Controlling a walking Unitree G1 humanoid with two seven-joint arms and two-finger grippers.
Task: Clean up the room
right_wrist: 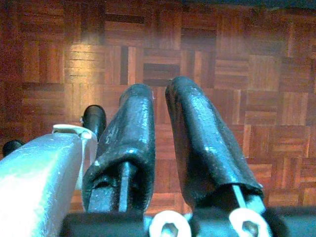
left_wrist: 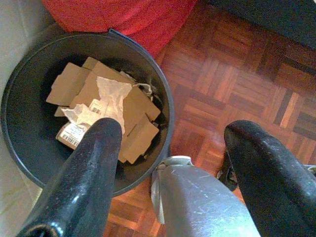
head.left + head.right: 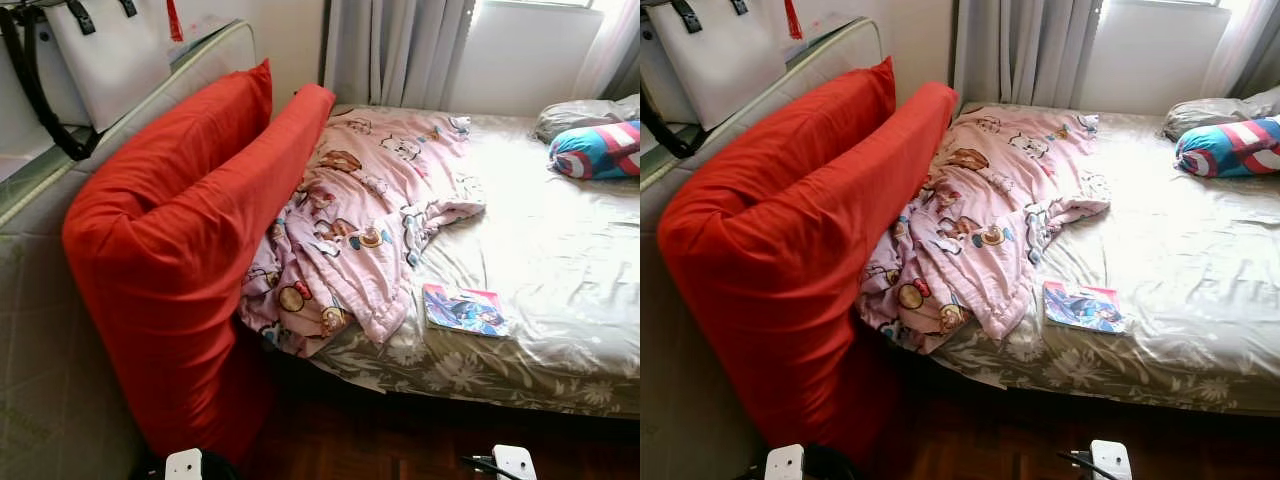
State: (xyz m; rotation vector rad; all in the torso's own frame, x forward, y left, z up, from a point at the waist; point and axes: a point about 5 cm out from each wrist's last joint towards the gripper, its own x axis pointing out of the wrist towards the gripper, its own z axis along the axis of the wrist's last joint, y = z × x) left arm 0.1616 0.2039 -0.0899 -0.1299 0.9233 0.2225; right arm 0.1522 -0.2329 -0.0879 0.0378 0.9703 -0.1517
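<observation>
Right, left claw (image 2: 168,163) hangs wide and empty over the bin (image 2: 165,106) w/ cardboard scraps; right claw (image 1: 165,143) nearly closed, empty, over bare floor. Book (image 3: 464,309) lies on the bed beside the pink blanket (image 3: 365,215). Risk: reaching from here, blanket snags fingers.

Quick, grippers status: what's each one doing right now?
Left gripper: open, holding nothing, above the bin of cardboard.
Right gripper: shut, holding nothing, over the wood floor.

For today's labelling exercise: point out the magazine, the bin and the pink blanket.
magazine (image 3: 464,309), left eye view, middle of its cover.
bin (image 2: 168,106), left wrist view, its dark rim.
pink blanket (image 3: 365,215), left eye view, middle of the crumpled cloth.
</observation>
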